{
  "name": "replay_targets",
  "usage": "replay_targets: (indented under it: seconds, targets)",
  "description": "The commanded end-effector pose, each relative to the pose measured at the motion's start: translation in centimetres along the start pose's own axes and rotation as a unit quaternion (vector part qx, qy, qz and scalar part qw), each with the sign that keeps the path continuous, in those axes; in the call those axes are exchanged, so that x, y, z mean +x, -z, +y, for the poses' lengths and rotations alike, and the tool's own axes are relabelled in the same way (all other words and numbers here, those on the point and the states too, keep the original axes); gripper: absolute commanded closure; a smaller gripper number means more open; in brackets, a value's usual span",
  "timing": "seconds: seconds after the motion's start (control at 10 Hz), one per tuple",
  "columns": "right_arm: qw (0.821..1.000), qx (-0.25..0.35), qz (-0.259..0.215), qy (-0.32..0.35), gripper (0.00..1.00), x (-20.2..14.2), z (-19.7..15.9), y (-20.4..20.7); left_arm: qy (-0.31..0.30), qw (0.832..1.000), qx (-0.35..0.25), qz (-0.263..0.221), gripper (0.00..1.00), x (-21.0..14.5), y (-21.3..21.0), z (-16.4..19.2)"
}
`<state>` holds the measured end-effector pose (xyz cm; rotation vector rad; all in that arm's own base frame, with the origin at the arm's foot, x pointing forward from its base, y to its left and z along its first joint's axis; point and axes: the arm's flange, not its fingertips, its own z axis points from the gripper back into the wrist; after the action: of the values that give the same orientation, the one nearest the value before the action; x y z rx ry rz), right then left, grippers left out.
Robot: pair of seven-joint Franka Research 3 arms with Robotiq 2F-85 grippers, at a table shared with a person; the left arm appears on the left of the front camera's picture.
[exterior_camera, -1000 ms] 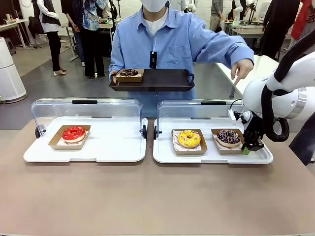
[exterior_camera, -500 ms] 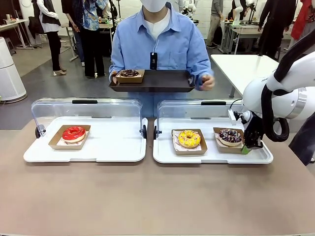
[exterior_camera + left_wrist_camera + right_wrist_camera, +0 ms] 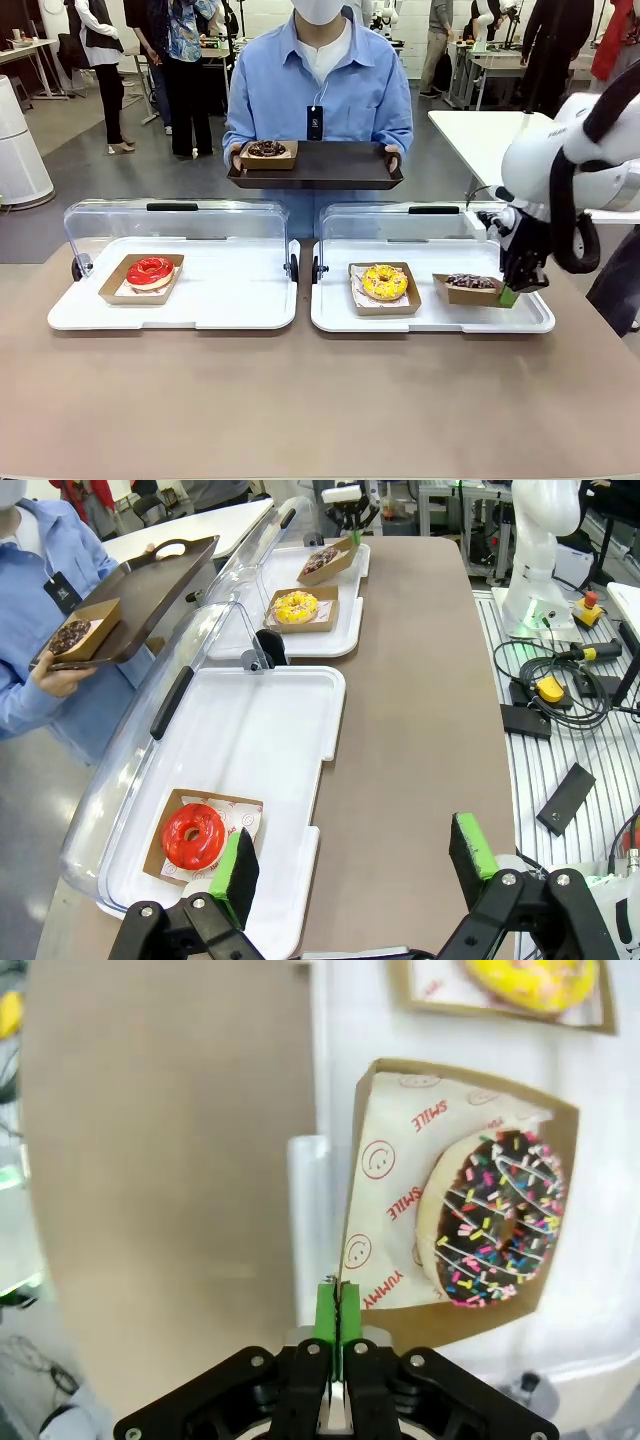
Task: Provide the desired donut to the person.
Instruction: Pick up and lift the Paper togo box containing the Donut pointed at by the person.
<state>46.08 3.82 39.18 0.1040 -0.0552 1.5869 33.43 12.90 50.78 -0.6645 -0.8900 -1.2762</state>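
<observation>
A chocolate donut with coloured sprinkles (image 3: pixel 468 282) lies in a brown cardboard tray (image 3: pixel 385 1160), raised a little at the right end of the right white tray (image 3: pixel 430 318). My right gripper (image 3: pixel 509 295) is shut on that cardboard tray's near edge (image 3: pixel 333 1312); the sprinkled donut (image 3: pixel 497 1218) lies just past the fingertips. The person (image 3: pixel 320 85) in a light blue shirt stands across the table and holds a black serving tray (image 3: pixel 330 165) with both hands. My left gripper (image 3: pixel 352 860) hangs open over the table's left end, nothing between its green pads (image 3: pixel 236 872).
A yellow donut (image 3: pixel 385 282) sits left of the held one. A red donut (image 3: pixel 150 271) lies on the left white tray (image 3: pixel 230 300). Both trays have clear lids (image 3: pixel 175 225) standing open behind them. A dark donut in a box (image 3: pixel 266 150) rests on the person's tray.
My right gripper closed on the cardboard tray's edge and lifted it slightly. The person's pointing hand drew back and took hold of the black tray.
</observation>
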Motion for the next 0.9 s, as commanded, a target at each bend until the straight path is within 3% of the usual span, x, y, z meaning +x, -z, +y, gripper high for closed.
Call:
replay_targets:
  seconds: [0.0, 0.8]
  targets:
    - [0.999, 0.016, 0.029, -0.005, 1.00, 1.0, 2.1, -4.5, 0.000, 1.000, 0.000, -0.009, 0.00, 0.0, -0.1, -0.1]
    - [0.997, -0.052, 0.058, 0.009, 1.00, 6.5, 7.0, -23.5, 0.000, 1.000, 0.000, -0.009, 0.00, 0.0, -0.1, -0.1]
